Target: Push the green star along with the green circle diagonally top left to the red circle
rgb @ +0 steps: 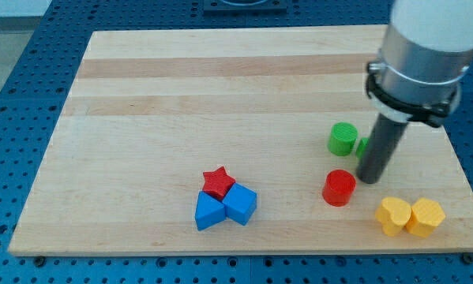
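While my tip (369, 180) sat planted on the wooden board (141, 118) at the camera view's right, it stood just right of the red circle (339, 188) and directly in front of the green star (364, 146), of which only a sliver showed at the rod's left edge. The tip was a bare rod, nothing to spread or pinch, and whether it touched the star could not be told. The green circle (343, 139) stood just left of the star, above the red circle and near it. Down at the view's bottom right lay two yellow blocks (410, 216) side by side; well apart at bottom centre, a red star (218, 182) nestled against two blue blocks (225, 207). By my judgement, both greens already sat close to their goal, so a good push wanted short, gentle strokes from the star's far right side, nudging leftward without striking the red circle away.
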